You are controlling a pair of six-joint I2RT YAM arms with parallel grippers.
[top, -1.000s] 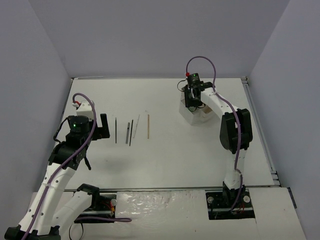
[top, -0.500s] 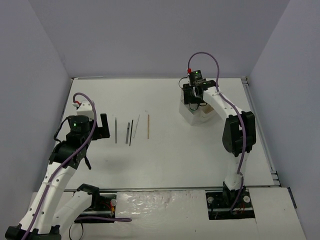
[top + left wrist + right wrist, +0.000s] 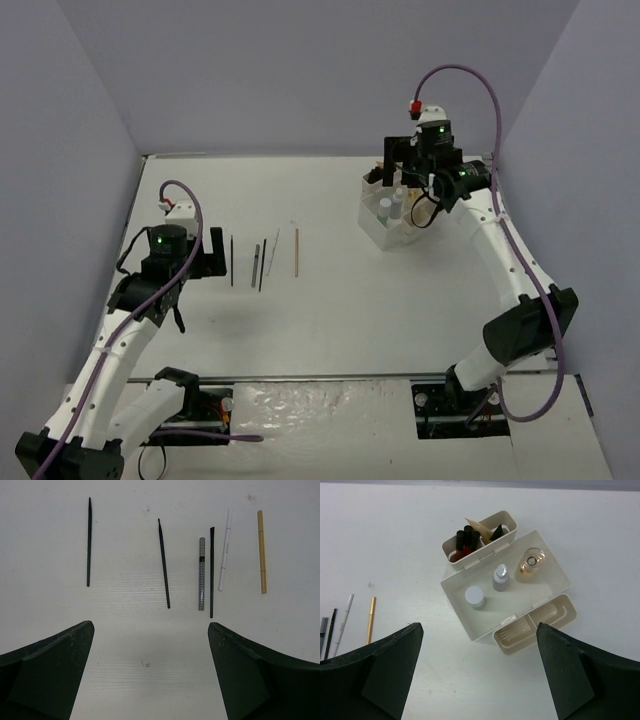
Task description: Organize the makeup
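1. Black, white and tan pencils [image 3: 211, 565] are laid ahead of the left gripper [image 3: 150, 630], long axes pointing away from it, none touching.
2. It is held spread; the right gripper [image 3: 477, 627], also spread, is held over the box [image 3: 515, 595], well apart.

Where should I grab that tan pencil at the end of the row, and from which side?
Probably near mid-length, coming straight down from above and closing across the thin shaft. The tan pencil lies flat, outermost in its row, with a clear gap to the white pencil beside it.
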